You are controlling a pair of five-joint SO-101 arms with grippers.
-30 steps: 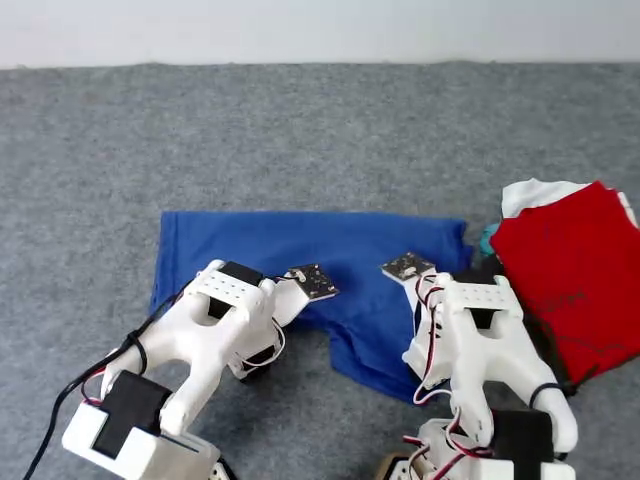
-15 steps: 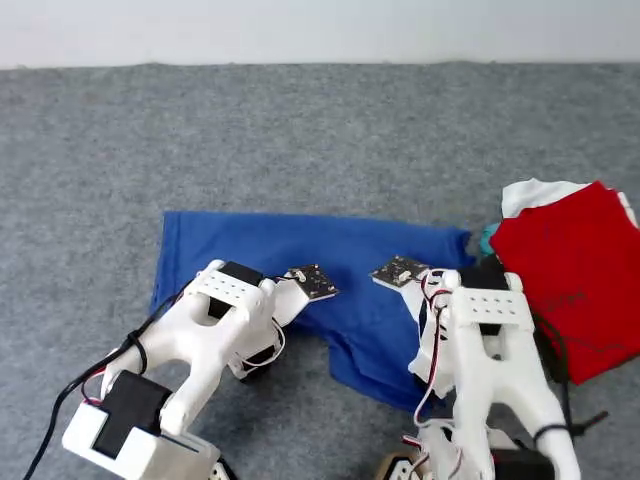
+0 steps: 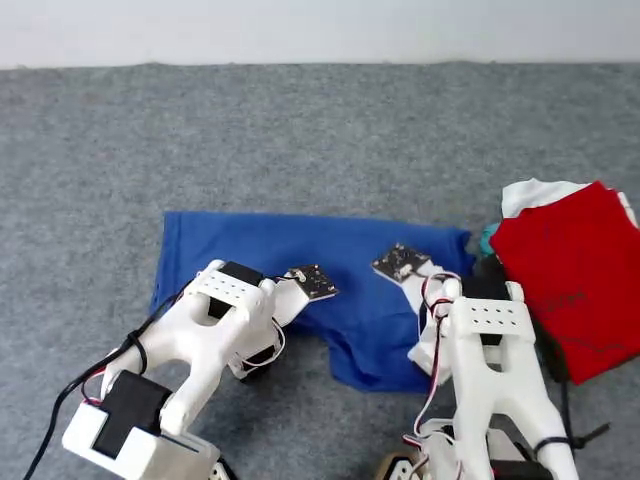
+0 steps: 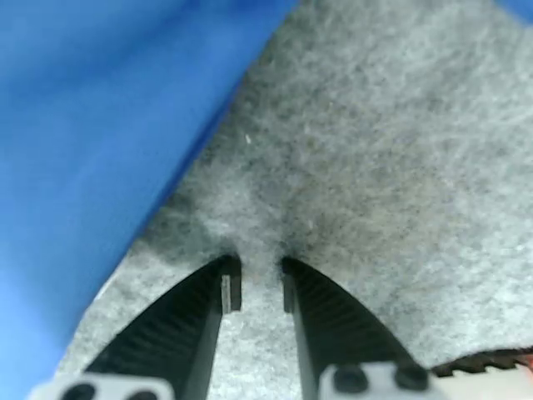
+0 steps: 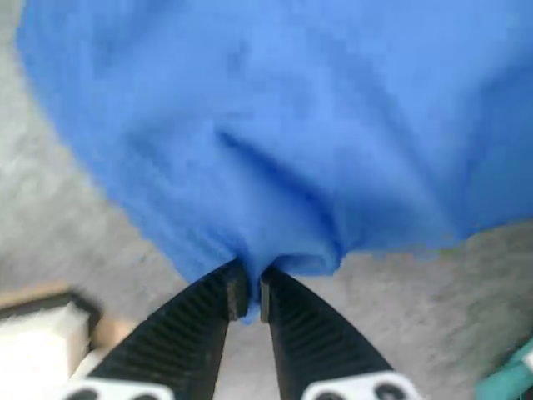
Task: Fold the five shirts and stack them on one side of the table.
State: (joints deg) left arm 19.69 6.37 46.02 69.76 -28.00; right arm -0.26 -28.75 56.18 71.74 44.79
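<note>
The left gripper (image 4: 254, 287) is held slightly parted over the grey felt tabletop (image 3: 300, 130) at 7 o'clock. The blue cloth shirt (image 3: 300, 250), spread at centre, is pinched at its hem by the right gripper (image 5: 247, 292). A red cloth shirt (image 3: 570, 270) is piled at 3 o'clock, with a white wall (image 3: 300, 30) at 12.

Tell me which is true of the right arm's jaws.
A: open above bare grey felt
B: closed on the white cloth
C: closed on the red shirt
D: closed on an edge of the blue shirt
D: the right wrist view shows the right gripper with its jaws pinched on a bunched edge of the blue shirt.
</note>
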